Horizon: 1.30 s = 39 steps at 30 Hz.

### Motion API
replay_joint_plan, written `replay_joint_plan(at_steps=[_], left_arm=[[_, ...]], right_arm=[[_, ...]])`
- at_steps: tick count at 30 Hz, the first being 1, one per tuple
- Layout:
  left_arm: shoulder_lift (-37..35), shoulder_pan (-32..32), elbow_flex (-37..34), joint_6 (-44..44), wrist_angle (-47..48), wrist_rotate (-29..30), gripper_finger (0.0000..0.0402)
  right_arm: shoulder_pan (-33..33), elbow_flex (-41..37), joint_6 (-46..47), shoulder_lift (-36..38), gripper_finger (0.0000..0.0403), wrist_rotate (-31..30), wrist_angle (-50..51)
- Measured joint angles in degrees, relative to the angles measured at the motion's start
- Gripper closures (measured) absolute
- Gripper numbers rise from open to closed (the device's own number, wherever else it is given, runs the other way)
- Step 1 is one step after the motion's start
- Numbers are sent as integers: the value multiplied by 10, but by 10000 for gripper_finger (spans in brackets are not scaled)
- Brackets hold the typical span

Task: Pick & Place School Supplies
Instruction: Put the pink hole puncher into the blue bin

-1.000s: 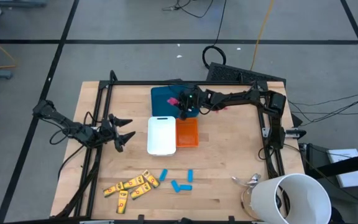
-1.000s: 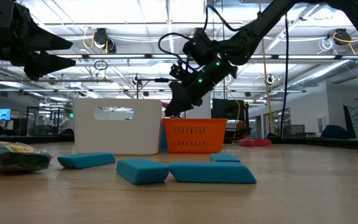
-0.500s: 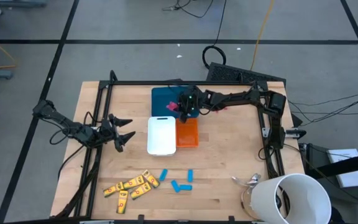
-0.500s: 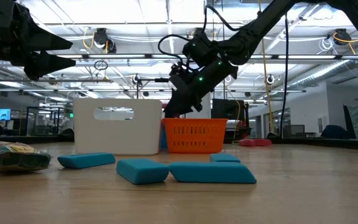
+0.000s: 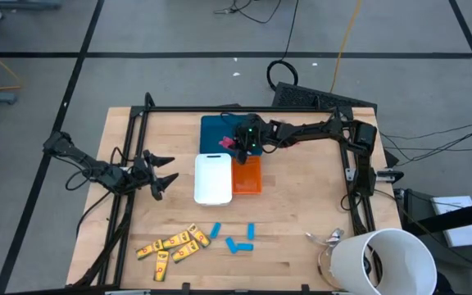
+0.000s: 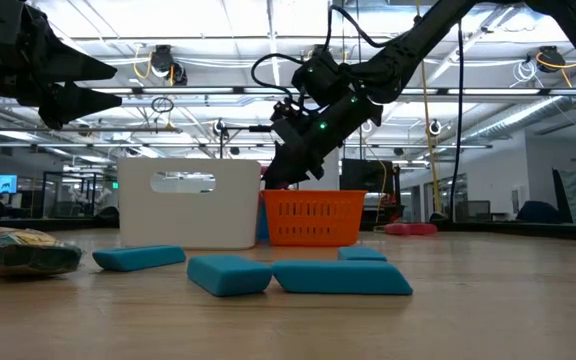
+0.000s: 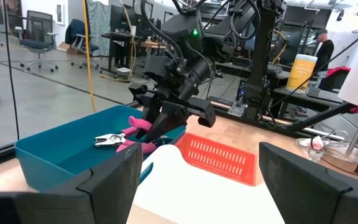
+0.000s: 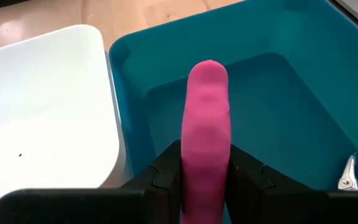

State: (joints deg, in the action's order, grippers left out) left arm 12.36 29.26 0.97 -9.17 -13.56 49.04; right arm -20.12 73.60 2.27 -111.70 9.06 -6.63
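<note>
My right gripper hangs over the teal tray, shut on a pink-handled tool. Metal jaws with a bit of pink show in the tray beside it; I cannot tell whether they belong to the held tool. Several yellow pieces and four blue pieces lie flat on the table near its front edge. My left gripper waits open at the table's left side, its fingers level and with nothing between them. My right gripper pinches one pink handle between its two fingers. The handle runs along the fingers, and its rounded free end sticks out beyond their tips. The fingers come from the table's right side, slanting down. The tool is lifted clear above the teal tray.
A white tray and an orange basket tray stand side by side in front of the teal tray. A big white cup lies at the front right corner. Bare wood lies between the trays and the small pieces.
My right gripper has turned a little at the wrist above the teal tray and keeps its hold on the pink handle.
</note>
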Motion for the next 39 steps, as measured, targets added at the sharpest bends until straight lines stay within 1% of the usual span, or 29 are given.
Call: replay_joint_plan(at_steps=[4,11,16,22,31,36,39], left_arm=[[0,0,0,0,0,0,78],[0,0,0,0,0,0,78],[0,0,0,0,0,0,78],[0,0,0,0,0,0,78],[0,0,0,0,0,0,78],[0,0,0,0,0,0,78],[0,0,0,0,0,0,78]], right_arm=[[0,0,-1,0,316,0,0],[0,0,0,0,258,-2,0],[0,0,-2,0,221,-58,-3],[-5,0,-1,15,203,-117,20],[-22,0,15,65,202,-223,166],[-46,-1,40,92,202,-223,272],[-57,-18,57,106,205,-225,304]])
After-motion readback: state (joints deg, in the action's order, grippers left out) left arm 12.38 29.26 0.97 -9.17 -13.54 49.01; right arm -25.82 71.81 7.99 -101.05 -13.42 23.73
